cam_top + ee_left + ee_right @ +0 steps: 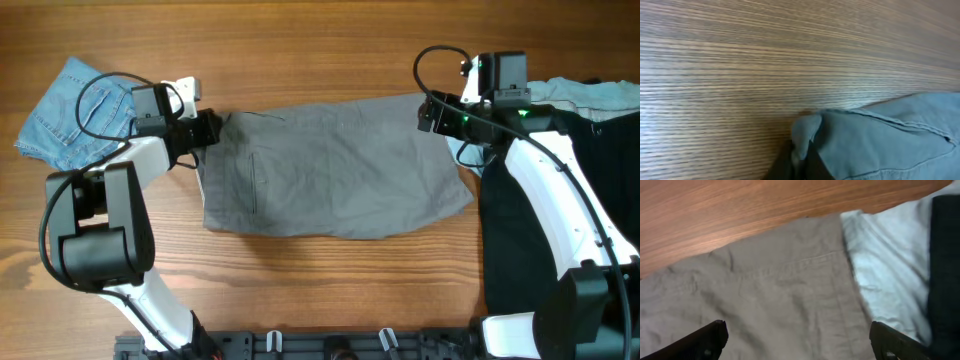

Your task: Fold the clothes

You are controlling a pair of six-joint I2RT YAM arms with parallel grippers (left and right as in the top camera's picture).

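Wood-grained counter (320, 40) is carrying the grey-taupe shorts (340, 170), which are lying spread flat across its middle, between the denim shorts (70, 120) at the left and the black garment (510, 250) with the pale blue shirt (590, 95) at the right. The left pincer (208, 130) is clenching a bunched fold at the shorts' upper left corner. The right pincer (432, 112) is hovering over the upper right corner, fingers (705, 340) spread wide, grasping nothing.

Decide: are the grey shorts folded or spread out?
Spread out: the grey shorts lie flat and wide across the table; no compact fold shows.
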